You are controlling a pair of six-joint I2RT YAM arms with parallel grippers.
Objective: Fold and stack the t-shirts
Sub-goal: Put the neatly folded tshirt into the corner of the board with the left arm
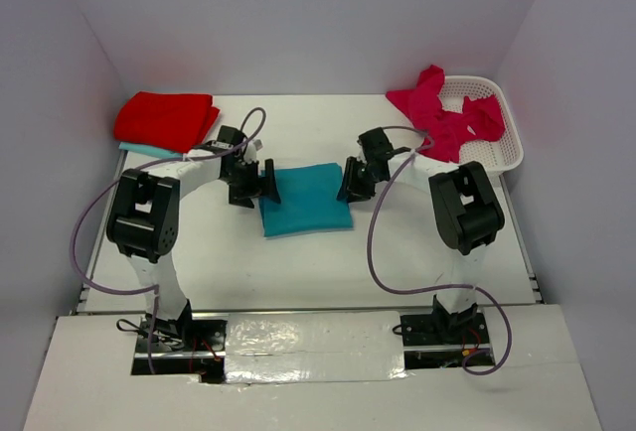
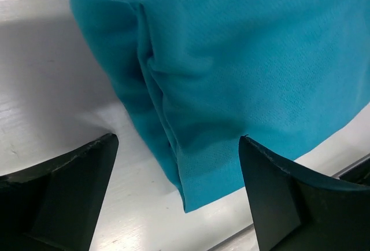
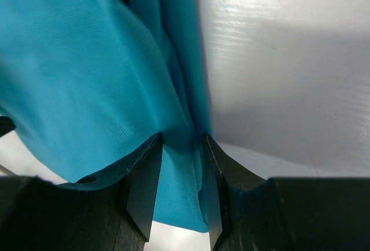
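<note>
The folded teal t-shirt [image 1: 306,200] lies flat, well left of the white basket [image 1: 502,128]. The left gripper [image 1: 264,187] stands spread wide over the shirt's edge far from the basket, and the right gripper [image 1: 350,181] stands part open around the layered edge nearer it. The cloth looks light and limp and its layers are likely to slide apart, so each hold should take every layer at an edge.

The left arm [image 1: 144,215] rises from its base at the lower left of the frame, bends at a dark elbow and reaches toward the middle. There the left gripper [image 1: 254,185] points right with its fingers spread wide apart. The right arm [image 1: 465,208] mirrors it from the lower right, and the right gripper [image 1: 350,181] points left, its fingers drawn narrow but still part open around a fold of the teal t-shirt [image 1: 306,199].
</note>
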